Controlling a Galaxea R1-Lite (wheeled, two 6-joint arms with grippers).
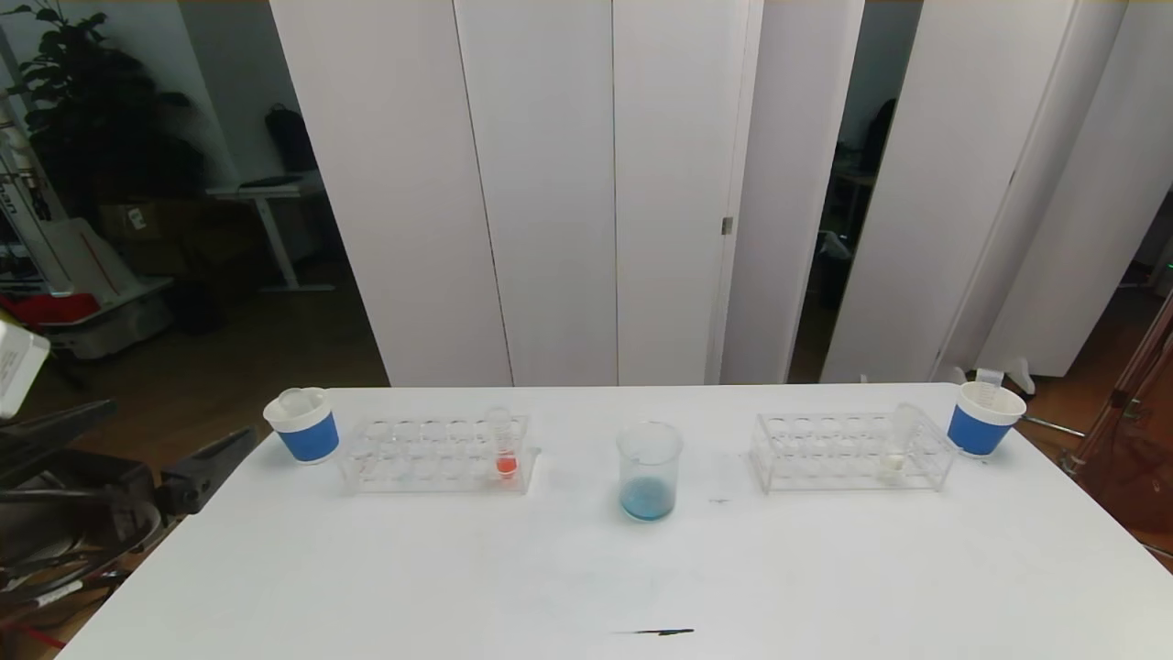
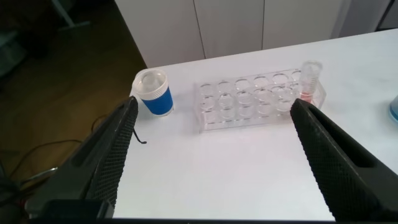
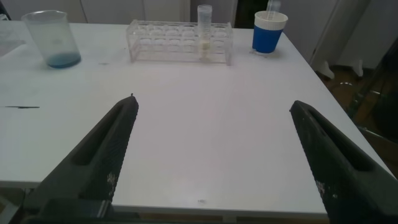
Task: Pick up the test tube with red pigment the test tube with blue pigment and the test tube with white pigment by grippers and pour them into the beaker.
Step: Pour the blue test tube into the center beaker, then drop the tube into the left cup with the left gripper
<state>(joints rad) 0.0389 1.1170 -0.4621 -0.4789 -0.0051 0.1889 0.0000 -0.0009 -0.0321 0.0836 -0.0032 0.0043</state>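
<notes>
No readable writing anywhere on this table. The beaker shows no legible graduation marks or numbers, and the blue sleeves on the paper cups carry no print that can be made out. The clear racks are unmarked too.

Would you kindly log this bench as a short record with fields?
Centre: clear glass beaker, blue liquid in its bottom
Left clear rack: one tube with red liquid
Right clear rack: one tube with whitish liquid
Cups: blue-sleeved white paper cup at each far end
Left gripper: open, off the table's left edge
Right gripper: open, holding nothing
</notes>
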